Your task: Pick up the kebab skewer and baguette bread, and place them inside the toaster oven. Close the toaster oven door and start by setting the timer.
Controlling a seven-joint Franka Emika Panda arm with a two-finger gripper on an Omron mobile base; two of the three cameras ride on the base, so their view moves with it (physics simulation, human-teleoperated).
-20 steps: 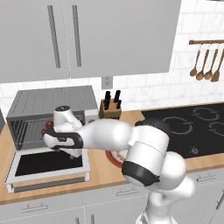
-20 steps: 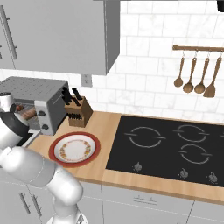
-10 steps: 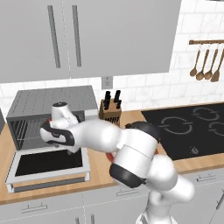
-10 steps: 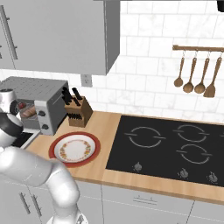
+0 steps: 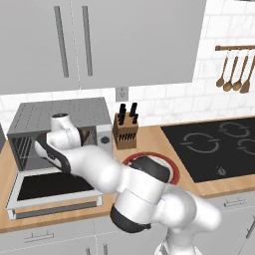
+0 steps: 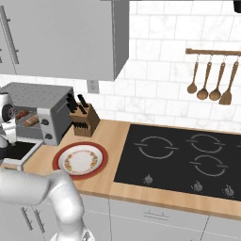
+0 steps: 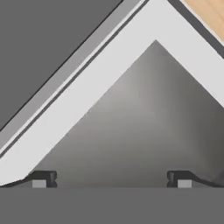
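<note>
My gripper (image 7: 111, 179) is spread wide with nothing between the fingertips, looking down at close range on the toaster oven door (image 7: 131, 127), its dark glass under me and the pale frame running past in a corner.

From the left base view, my arm reaches across in front of the toaster oven (image 5: 60, 119), and the door (image 5: 52, 189) lies folded down flat on the counter (image 5: 149, 139), wide open.

Over on the right base view, I can see something reddish and brown on the rack in the oven's mouth. I take that for the kebab skewer (image 6: 22, 114) with the baguette (image 6: 33, 121) below it, though they are too small to tell apart with confidence. The red-rimmed plate (image 6: 80, 160) beside the oven is bare, which fits.

So my read: loading is done. What's left is swinging that door up shut, then turning one of the knobs (image 6: 46, 123) on the side panel to set the timer.
</note>
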